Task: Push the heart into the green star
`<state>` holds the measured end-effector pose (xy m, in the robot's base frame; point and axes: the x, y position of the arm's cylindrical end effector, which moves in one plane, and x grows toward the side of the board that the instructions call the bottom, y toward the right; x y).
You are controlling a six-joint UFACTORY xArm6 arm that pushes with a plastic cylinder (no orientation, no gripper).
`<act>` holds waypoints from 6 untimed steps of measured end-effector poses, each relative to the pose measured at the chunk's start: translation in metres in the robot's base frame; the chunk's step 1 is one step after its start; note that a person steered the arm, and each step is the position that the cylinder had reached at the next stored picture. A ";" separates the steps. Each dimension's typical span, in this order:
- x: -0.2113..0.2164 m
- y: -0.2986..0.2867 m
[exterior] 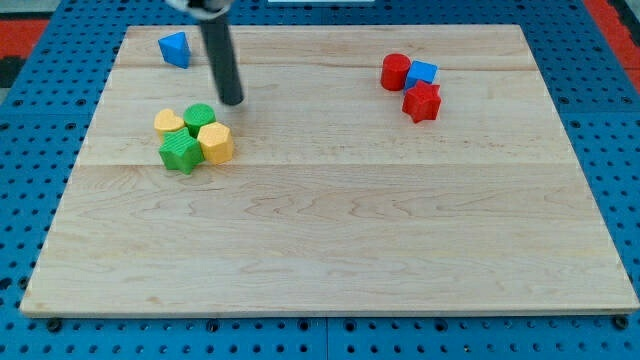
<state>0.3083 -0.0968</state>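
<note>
Wooden board (pixel 330 250): pale planks on a blue pegboard; you see two block clusters and one stray.
My tip (pixel 233 101): bare rod end, nothing clamped; on the board just to the far right of the left cluster, touching no block.
Yellow heart (pixel 169 122): far-left of the left cluster, touching the green star.
Green star (pixel 180 153): near side of the cluster, beside the yellow hexagon (pixel 216 143).
Green cylinder (pixel 200 116): far side, nearest my tip.
Blue block (pixel 175 48): alone, far left.
Right cluster: red cylinder (pixel 395 71), blue cube (pixel 422 73), red star (pixel 422 102), well apart from your target.
</note>
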 end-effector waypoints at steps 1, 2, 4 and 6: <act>-0.041 0.059; -0.060 0.141; -0.025 0.064; 0.054 -0.106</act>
